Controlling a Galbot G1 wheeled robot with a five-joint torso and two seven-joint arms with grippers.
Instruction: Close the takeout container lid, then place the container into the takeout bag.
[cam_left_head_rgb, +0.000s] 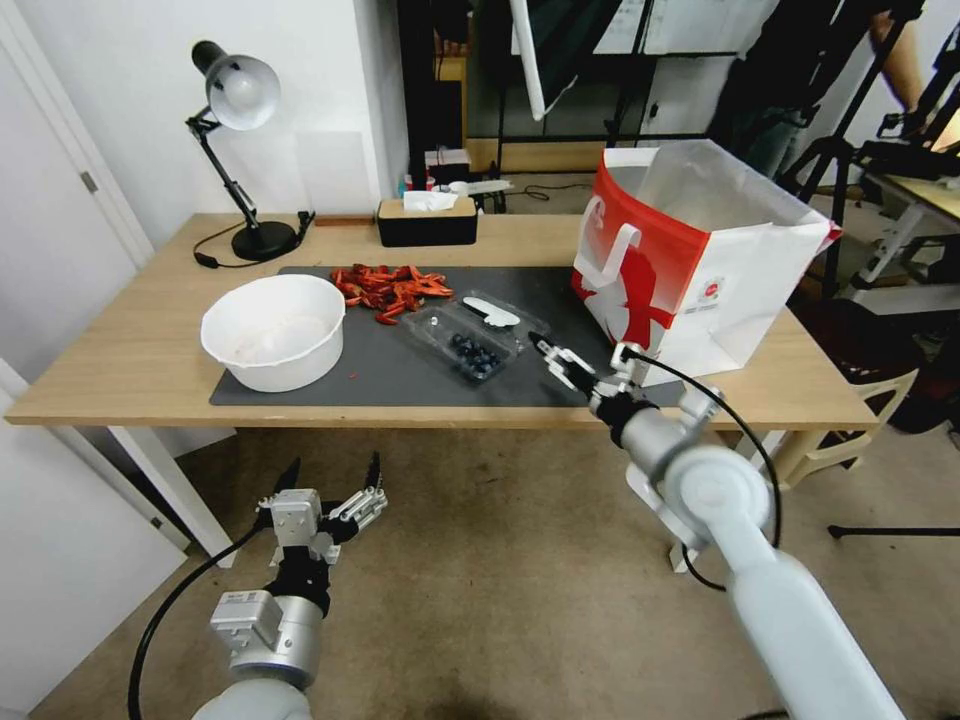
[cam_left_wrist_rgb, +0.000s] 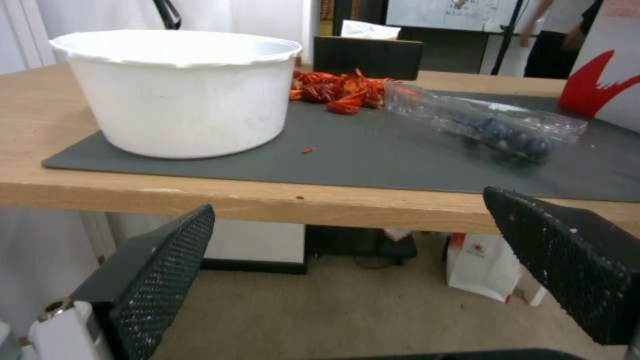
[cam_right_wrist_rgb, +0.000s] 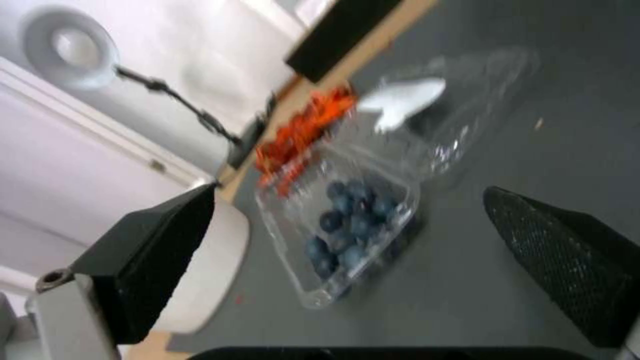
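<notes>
The takeout container lies on the dark mat with its lid folded open flat, between the white bowl and the takeout bag standing at the table's right end. The right gripper hovers just beside the container with bare mat between them, its fingers spread wide. The left gripper is held in front of the table's front edge, also wide apart.

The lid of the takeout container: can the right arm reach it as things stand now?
Probably yes. The right tool is open above the mat, beside the takeout container. The lid lies folded open and nothing stands between them.
</notes>
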